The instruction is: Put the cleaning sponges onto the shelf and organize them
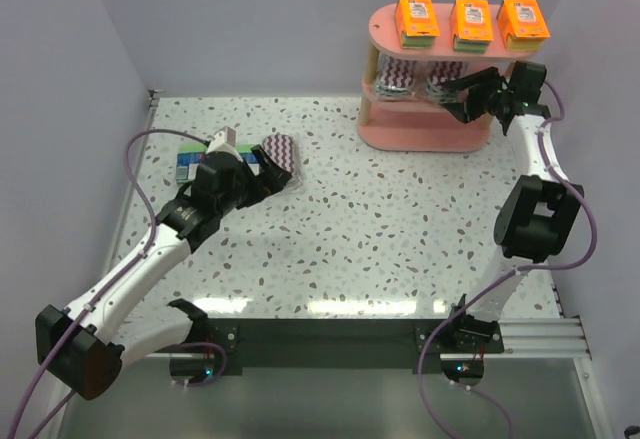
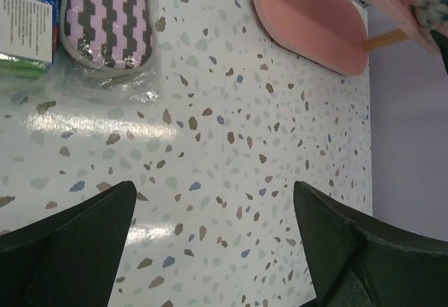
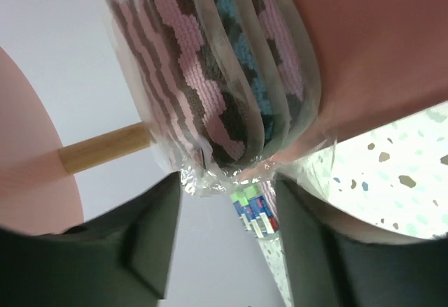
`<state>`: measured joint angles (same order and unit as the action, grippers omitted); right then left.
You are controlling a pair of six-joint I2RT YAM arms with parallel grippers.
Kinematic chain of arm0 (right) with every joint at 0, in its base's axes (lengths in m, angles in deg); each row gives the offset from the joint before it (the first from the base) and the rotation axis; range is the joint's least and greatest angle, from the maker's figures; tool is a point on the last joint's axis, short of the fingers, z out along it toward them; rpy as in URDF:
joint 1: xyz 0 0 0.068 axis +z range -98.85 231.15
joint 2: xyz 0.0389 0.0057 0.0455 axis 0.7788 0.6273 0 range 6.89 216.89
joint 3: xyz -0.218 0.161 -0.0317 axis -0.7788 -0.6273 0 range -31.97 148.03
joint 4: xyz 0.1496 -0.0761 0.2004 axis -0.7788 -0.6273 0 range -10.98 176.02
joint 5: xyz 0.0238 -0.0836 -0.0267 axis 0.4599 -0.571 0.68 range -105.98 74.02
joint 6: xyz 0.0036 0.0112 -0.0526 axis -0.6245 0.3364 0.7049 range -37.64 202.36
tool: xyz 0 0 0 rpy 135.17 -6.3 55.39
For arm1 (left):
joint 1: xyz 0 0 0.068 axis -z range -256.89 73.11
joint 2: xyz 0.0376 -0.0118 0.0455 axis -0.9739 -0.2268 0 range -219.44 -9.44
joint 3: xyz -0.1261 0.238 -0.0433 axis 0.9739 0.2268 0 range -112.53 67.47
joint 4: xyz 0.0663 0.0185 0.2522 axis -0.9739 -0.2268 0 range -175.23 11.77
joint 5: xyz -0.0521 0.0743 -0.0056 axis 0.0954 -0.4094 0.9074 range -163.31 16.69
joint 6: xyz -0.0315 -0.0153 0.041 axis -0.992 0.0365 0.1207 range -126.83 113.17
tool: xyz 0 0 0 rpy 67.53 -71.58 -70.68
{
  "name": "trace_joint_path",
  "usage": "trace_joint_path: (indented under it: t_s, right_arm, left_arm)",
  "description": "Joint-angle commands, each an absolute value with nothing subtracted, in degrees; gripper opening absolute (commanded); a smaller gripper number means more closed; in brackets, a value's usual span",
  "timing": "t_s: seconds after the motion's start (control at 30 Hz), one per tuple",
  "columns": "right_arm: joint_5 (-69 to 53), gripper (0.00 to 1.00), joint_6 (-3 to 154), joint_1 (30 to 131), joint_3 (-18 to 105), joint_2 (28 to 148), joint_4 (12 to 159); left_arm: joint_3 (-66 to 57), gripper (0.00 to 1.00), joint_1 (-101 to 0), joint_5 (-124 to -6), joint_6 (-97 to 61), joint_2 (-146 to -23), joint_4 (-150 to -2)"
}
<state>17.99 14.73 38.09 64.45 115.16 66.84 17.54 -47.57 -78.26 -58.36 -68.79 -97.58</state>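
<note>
Three orange sponge packs [image 1: 418, 19] [image 1: 472, 22] [image 1: 524, 21] sit in a row on the pink shelf's [image 1: 420, 137] top board. Two purple zigzag packs [image 1: 400, 77] [image 3: 210, 76] stand on its middle board. My right gripper [image 1: 450, 94] [image 3: 227, 209] is open at the nearer pack, whose crinkled wrap end lies between the parted fingers [image 3: 150, 230]. A third zigzag pack [image 1: 282, 151] [image 2: 105, 20] lies on the table beside blue-green boxes [image 1: 192, 162] [image 2: 24, 13]. My left gripper [image 1: 268, 181] [image 2: 213, 230] hovers near their front edge, open and empty.
The speckled table [image 1: 400, 219] is walled by lilac panels at the back and both sides. The shelf's bottom board [image 2: 315, 20] and a wooden post [image 3: 105, 146] show in the wrist views. Purple cables loop off both arms.
</note>
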Motion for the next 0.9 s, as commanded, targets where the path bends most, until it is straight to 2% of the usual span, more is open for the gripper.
trace_joint_path:
  t_s: [0.0, 0.17, 0.2, 0.3, 0.37, 0.6, 0.87]
  right_arm:
    - [18.65, 0.64, 15.92, 38.32, 64.01, 110.26, 65.89]
    - [16.63, 0.76, 16.62, 37.53, 61.90, 104.64, 63.79]
    - [16.02, 0.81, 16.97, 37.35, 61.46, 103.67, 63.09]
    - [15.57, 0.86, 18.64, 36.21, 58.74, 99.10, 60.28]
    - [15.31, 0.87, 20.66, 35.68, 56.01, 94.98, 57.82]
    - [14.78, 0.88, 27.42, 35.59, 43.89, 81.62, 52.01]
    - [14.17, 0.87, 30.42, 40.69, 24.20, 69.48, 50.96]
  left_arm:
    - [12.46, 1.00, -50.07, -76.30, -53.42, -71.74, -96.07]
    - [8.24, 1.00, -54.64, -74.19, -49.37, -78.50, -95.46]
    - [7.63, 1.00, -55.26, -73.67, -48.84, -79.39, -94.15]
    - [6.57, 1.00, -57.63, -70.42, -46.74, -83.26, -91.16]
    - [6.30, 1.00, -58.95, -67.35, -45.07, -86.41, -88.88]
    - [0.00, 0.77, -60.54, -64.26, -40.32, -98.81, -84.20]
    - [-12.58, 0.68, -60.45, -67.07, -34.96, -115.59, -88.95]
